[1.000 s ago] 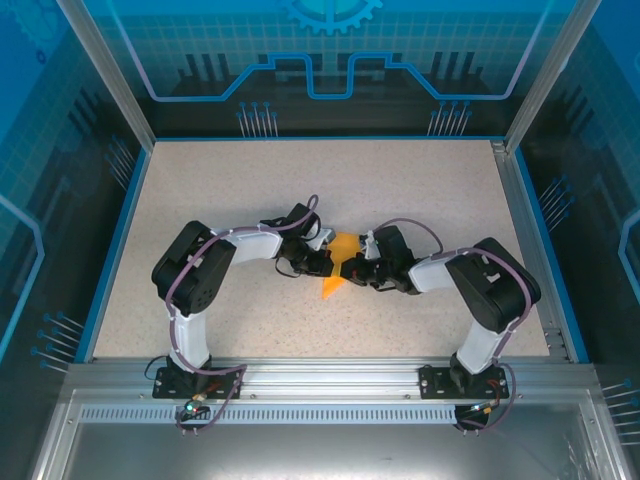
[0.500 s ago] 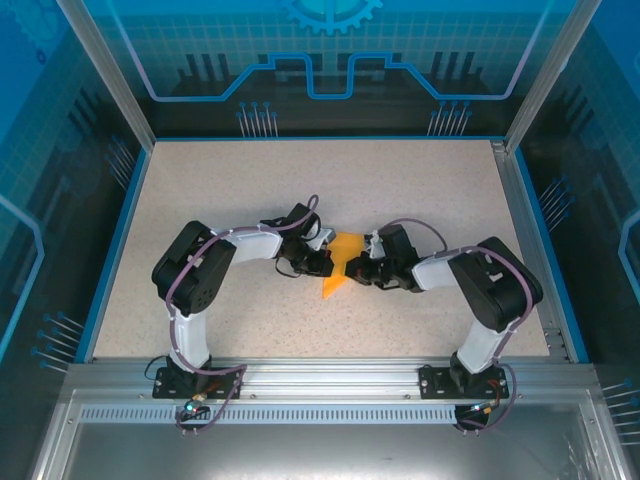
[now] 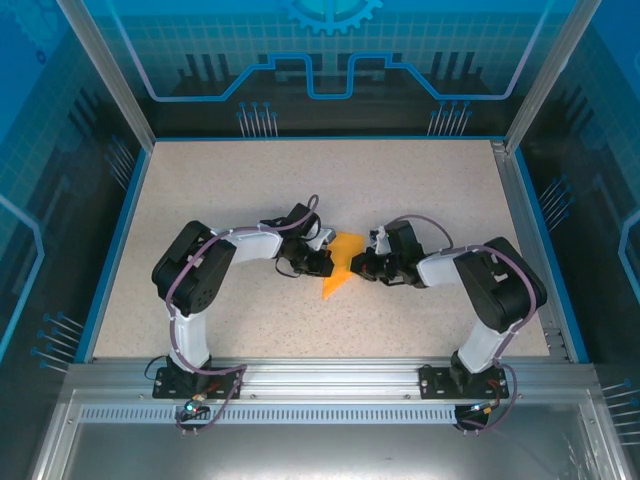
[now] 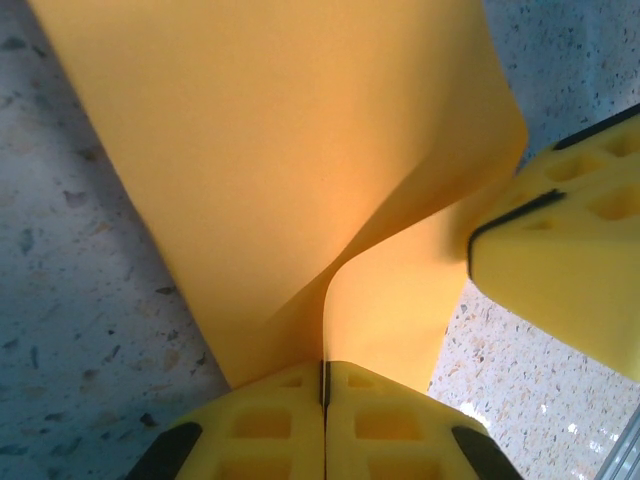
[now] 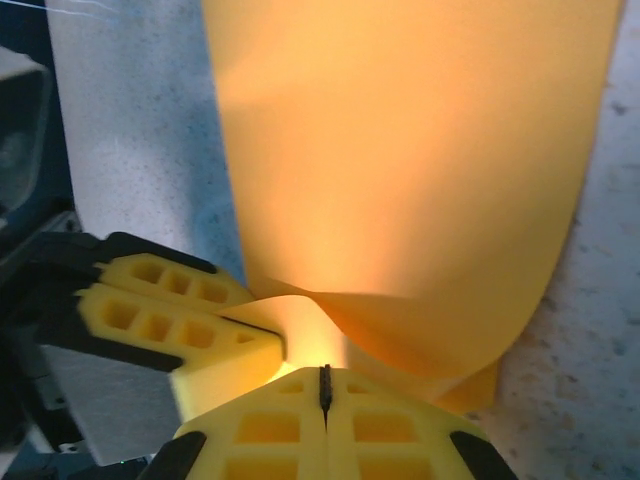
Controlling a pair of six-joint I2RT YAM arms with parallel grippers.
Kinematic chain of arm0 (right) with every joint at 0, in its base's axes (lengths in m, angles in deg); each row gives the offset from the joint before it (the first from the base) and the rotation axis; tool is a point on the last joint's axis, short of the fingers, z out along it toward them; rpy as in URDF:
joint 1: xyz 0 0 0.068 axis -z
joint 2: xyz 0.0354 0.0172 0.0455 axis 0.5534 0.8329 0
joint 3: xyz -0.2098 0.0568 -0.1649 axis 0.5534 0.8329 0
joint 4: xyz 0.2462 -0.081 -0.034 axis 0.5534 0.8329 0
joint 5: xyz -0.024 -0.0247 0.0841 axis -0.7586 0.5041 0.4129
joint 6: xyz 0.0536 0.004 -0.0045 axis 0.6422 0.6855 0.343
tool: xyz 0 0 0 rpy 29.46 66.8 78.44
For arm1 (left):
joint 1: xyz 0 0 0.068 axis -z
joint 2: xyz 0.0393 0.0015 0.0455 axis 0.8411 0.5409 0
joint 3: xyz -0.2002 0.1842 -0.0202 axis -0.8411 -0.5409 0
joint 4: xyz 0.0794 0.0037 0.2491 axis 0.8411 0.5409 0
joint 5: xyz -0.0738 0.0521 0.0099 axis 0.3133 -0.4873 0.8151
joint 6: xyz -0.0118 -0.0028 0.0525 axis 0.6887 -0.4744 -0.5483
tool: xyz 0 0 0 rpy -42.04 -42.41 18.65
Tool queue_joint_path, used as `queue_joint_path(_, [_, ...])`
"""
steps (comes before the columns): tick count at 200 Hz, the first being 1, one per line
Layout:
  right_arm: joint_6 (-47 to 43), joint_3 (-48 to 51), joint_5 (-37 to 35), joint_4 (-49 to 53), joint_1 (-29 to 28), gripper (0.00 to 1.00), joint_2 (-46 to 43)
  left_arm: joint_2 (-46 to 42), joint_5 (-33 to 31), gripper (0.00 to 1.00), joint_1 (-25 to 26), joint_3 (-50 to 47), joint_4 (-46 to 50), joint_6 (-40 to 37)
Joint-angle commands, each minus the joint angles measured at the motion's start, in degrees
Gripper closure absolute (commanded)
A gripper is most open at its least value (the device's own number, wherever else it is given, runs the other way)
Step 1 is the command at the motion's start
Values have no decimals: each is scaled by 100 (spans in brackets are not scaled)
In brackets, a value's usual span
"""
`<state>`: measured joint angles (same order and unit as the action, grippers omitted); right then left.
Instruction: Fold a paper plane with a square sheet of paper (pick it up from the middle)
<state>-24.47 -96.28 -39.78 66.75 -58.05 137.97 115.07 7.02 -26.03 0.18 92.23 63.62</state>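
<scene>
The left gripper pinches one thin orange-yellow paper sheet (image 3: 338, 272). The left gripper (image 4: 323, 368) and right gripper (image 5: 323, 372) sit just beside each other.

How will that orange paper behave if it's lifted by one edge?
Probably floppy: the paper curls where the left tool pinches it. Likely light and easily creased, since it also buckles at the right tool.

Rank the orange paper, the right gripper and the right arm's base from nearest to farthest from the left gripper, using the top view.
From the left gripper:
1. orange paper: pinched in it, mid-table.
2. right gripper: just across the paper, to the right.
3. right arm's base: at the table's near edge, on the right.
</scene>
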Motion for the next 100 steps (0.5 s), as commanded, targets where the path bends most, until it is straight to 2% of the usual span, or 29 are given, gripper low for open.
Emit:
queue_joint_path(1, [-79, 61, -183, 113, 115, 97, 216, 260, -108, 94, 7, 5, 349, -162])
queue_joint_path(39, [-37, 84, -116, 168, 204, 96, 362, 251, -110, 94, 7, 5, 365, -177])
queue_joint_path(100, [-278, -238, 270, 648, 392, 95, -273, 247, -110, 94, 7, -3, 389, -193])
